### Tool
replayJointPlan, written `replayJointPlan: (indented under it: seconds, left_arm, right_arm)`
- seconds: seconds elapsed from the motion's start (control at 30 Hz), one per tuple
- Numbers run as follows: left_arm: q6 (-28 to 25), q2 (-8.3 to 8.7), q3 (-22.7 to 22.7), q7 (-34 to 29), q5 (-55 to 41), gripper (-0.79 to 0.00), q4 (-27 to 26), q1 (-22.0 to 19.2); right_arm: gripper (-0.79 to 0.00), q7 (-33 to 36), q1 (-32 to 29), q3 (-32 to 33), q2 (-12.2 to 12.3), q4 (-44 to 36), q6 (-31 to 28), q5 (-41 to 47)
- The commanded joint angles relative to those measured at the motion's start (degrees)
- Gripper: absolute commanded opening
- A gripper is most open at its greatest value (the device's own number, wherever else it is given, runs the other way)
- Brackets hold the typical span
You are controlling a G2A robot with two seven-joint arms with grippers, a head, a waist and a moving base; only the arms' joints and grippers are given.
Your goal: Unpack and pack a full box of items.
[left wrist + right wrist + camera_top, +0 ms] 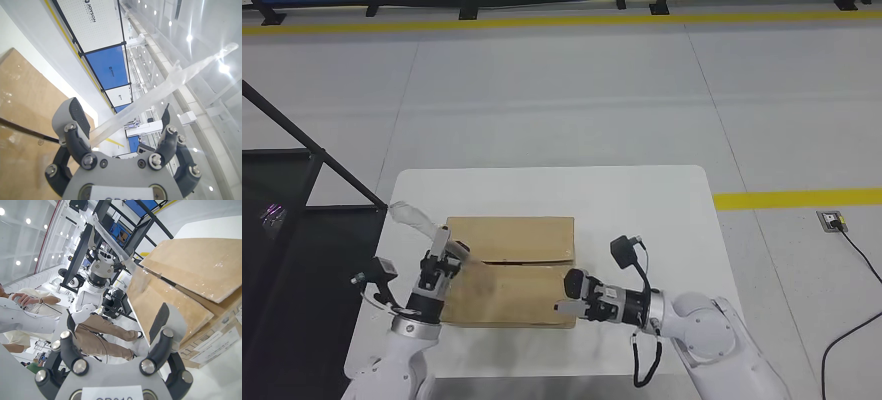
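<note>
Cardboard box mid-table, toward robot-side edge; flaps down, seam slightly gaping. Left gripper over box end nearest table's left edge, fingers spread wide. Clear tape strip clings to one finger and slants up off box top. Right gripper at opposite box end, fingers spread, both pads clear of near flap.

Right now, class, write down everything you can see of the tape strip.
The tape is a long, narrow, clear strip, glossy and creased into a stiff ribbon. Its lower end hangs loose over the top of the box by the flap seam. From there it slants up and away, its other end curled in the air beyond the box. It passes between the open fingers of the left gripper, lying against one pad, not pinched.
</note>
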Motion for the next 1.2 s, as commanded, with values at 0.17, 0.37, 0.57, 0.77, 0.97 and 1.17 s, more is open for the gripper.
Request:
replayJointPlan:
  seconds: [0.17,0.37,0.57,0.77,0.97,1.17]
  left_arm:
    - [-1.1,-0.55,1.2,0.6,2.5,0.000,0.6,-0.1]
    - [-5.1,-0.78,-3.4,-0.7,-8.4,0.000,-1.7,2.0]
    - [-4.2,-0.47,-7.6,-7.7,-12.0,0.000,-2.2,2.6]
    - [-4.4,-0.74,-5.7,-9.5,-7.7,0.000,-1.8,1.7]
    - [-3.4,-1.55,0.1,-6.7,-0.1,0.000,-2.0,-0.3]
    - [-2.2,-2.53,6.7,-4.5,7.5,0.000,-0.5,-3.4]
  right_arm:
    - [0.000,-0.4,-0.2,-0.3,0.5,0.2,0.0,0.1]
    - [0.000,-1.7,0.1,-0.7,0.7,0.9,1.0,-0.4]
    - [0.000,-2.0,1.1,-1.4,1.0,1.5,1.2,0.0]
    - [0.000,-2.1,1.7,-1.8,1.2,2.1,1.2,0.3]
    - [0.000,-3.0,1.0,-1.0,1.7,2.6,0.3,1.3]
    - [0.000,-6.4,-2.4,1.6,2.4,0.3,-0.9,0.0]
